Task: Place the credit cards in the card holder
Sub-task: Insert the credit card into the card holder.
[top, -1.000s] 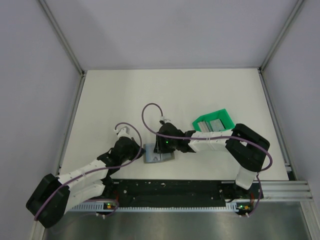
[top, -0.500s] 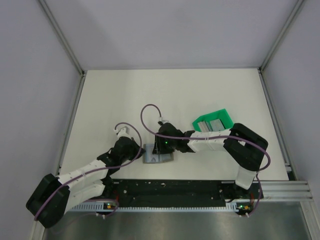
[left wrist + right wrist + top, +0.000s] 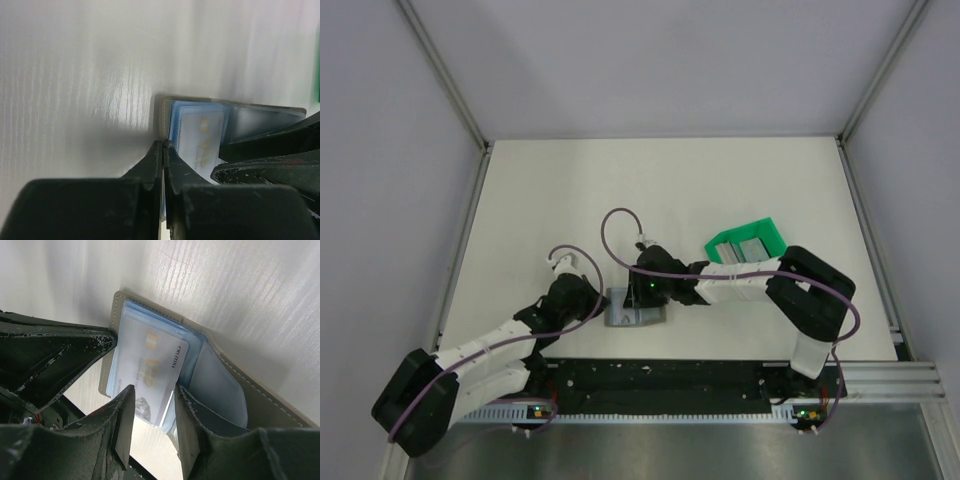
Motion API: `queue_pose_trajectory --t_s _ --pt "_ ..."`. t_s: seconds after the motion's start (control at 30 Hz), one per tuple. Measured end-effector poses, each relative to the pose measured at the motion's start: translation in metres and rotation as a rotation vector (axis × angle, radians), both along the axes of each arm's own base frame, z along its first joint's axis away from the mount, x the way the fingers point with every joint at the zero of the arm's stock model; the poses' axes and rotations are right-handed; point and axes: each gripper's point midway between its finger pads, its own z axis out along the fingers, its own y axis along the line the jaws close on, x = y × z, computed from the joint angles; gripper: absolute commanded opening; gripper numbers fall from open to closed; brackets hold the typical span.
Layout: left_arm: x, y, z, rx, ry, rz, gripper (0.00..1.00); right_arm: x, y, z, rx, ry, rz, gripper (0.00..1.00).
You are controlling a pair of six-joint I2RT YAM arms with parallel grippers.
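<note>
The card holder [image 3: 630, 316] lies open on the table near the arm bases, tan-edged with pale blue sleeves [image 3: 225, 385]. One credit card [image 3: 150, 370], pale with gold lettering, rests on its sleeves, the near end lying within the holder. My right gripper [image 3: 154, 395] is open just above this card, one finger at its right edge. My left gripper [image 3: 164, 145] is shut, tips touching the holder's left edge [image 3: 162, 115]. More credit cards [image 3: 740, 248] lie in the green tray.
The green tray [image 3: 775, 235] stands right of the holder, beside the right forearm. Both grippers [image 3: 603, 305] [image 3: 642, 298] crowd the holder from either side. The table's metal front rail [image 3: 720, 385] runs close in front of the holder.
The right arm has shifted slightly left over the holder. The left arm and the holder have stayed put.
</note>
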Motion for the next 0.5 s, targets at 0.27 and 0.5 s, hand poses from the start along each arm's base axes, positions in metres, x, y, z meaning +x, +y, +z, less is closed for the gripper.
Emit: queue_pose_trajectory --t_s 0.27,0.5 --pt "-0.002 0.0 0.002 -0.012 0.006 0.003 0.0 0.008 -0.016 0.009 0.011 -0.02 -0.028 0.42" --pt "-0.004 -0.003 0.004 -0.054 0.03 0.031 0.0 0.02 -0.022 0.029 0.051 -0.041 -0.041 0.42"
